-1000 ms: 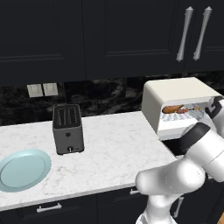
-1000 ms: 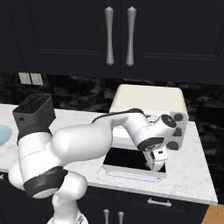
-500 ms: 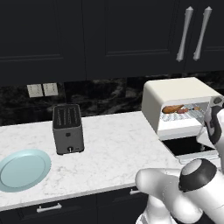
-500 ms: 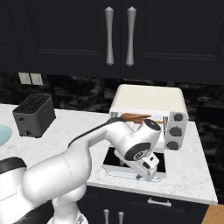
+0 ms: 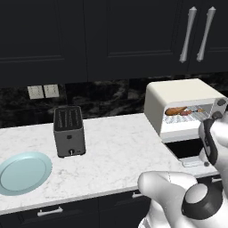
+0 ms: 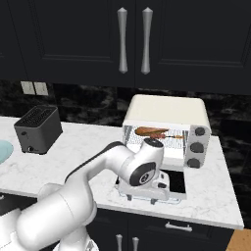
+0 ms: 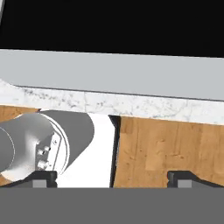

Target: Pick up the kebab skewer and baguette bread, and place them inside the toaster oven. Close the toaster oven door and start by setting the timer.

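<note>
The cream toaster oven (image 6: 166,110) (image 5: 178,93) stands at the counter's right end. Its toaster oven door (image 6: 175,180) (image 5: 189,148) lies dropped open and flat. On the rack inside rests the golden baguette bread (image 6: 148,131) (image 5: 177,110), and beside it the kebab skewer (image 6: 172,138) (image 5: 196,109). My gripper (image 7: 113,179) (image 6: 141,198) hangs open and empty at the door's front edge. In the hand view the door's flat grey front border runs across well ahead of the fingertips (image 7: 181,177). Three round knobs (image 6: 196,147) sit on the oven's right side.
A dark grey slot toaster (image 5: 69,130) (image 6: 38,128) stands mid-counter, and a pale blue plate (image 5: 22,171) lies near the front left edge. Dark cabinets hang above. Beyond the marble counter edge (image 7: 131,105) the hand view looks down onto wood floor (image 7: 170,144).
The arm has swung away from the oven's mouth and knob side, down and left to the front edge of the open door. The jaws stayed open; the food did not move.
</note>
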Controlling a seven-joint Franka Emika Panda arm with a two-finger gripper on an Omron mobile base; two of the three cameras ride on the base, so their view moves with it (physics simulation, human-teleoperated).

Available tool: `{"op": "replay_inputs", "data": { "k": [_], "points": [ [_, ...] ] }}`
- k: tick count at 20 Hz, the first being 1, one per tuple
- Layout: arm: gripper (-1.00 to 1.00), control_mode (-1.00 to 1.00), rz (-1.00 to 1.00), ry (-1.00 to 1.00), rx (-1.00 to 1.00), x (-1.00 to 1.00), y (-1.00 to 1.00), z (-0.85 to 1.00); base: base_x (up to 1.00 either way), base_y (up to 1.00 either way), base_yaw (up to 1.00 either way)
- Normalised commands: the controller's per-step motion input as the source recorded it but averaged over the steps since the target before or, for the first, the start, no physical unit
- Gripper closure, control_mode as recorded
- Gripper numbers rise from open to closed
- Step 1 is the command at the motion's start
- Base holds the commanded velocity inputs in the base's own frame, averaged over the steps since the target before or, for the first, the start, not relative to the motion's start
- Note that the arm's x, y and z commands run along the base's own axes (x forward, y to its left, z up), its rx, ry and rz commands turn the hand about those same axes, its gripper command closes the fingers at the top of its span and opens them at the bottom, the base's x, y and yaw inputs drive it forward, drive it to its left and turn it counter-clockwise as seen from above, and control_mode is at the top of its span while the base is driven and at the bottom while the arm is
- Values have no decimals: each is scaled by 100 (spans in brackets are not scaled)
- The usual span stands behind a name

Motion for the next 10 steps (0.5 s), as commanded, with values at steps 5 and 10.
{"op": "replay_inputs", "data": {
  "k": [5, 10],
  "points": [
    [-100, -100, 23, -3, 0, 28, 2, -23, 0, 0, 0],
    [-100, -100, 6, -3, 0, 9, 0, -24, 0, 0, 0]
  ]
}}
